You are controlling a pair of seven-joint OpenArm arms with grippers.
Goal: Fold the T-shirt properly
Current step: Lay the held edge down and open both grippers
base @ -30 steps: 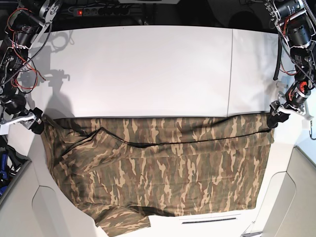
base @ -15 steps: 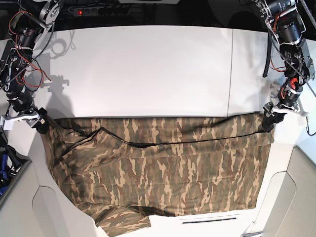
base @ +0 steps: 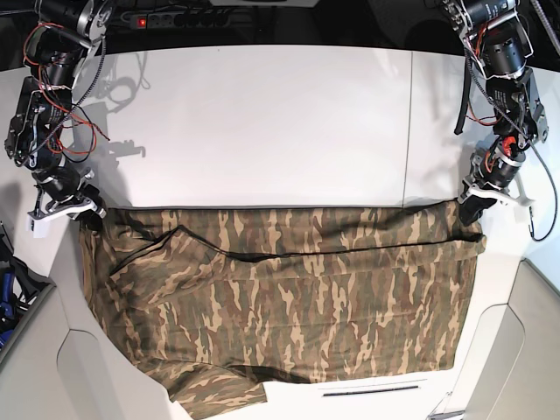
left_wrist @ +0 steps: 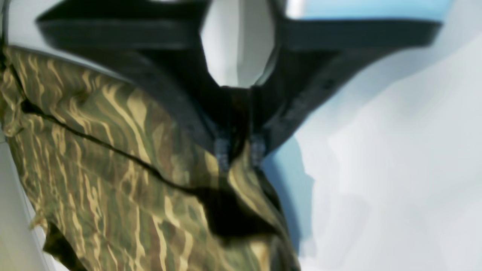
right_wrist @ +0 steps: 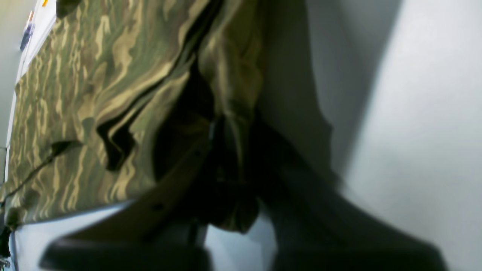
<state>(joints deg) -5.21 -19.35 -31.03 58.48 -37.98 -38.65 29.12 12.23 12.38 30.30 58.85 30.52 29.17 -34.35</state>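
left wrist view first: i see the left gripper (left_wrist: pixel 239 150) with its 2 dark fingers pinched together on a bunched corner of the t-shirt (left_wrist: pixel 113 162). the camouflage cloth hangs away to the left of the fingertips with a dark fold line running across it. right of the grip i see only the pale white table (left_wrist: pixel 395 169), with a bluish shadow beside the cloth. the picture is blurred, so finer detail is lost.

right wrist view: the right gripper (right_wrist: pixel 226 150) is clamped on a gathered edge of the t-shirt (right_wrist: pixel 75 113), the cloth wrinkling into dark creases where it enters the fingers. the fabric spreads off to the left; the white table (right_wrist: pixel 433 113) fills the right side, with a grey shadow next to the cloth. this view is blurred too.

base view: the t-shirt (base: pixel 289 297) lies on the near half of the white table (base: pixel 262 122), its far edge a straight line across the width, its near part lying flat on the table. the left gripper (base: pixel 473 207) holds the far corner on the view's right, the right gripper (base: pixel 87 213) the far corner on the view's left. a seam (base: pixel 408 122) splits the tabletop into 2 panels. beyond the far edge is only bare white table. red wires (base: pixel 52 61) loop along the arm on the view's left.
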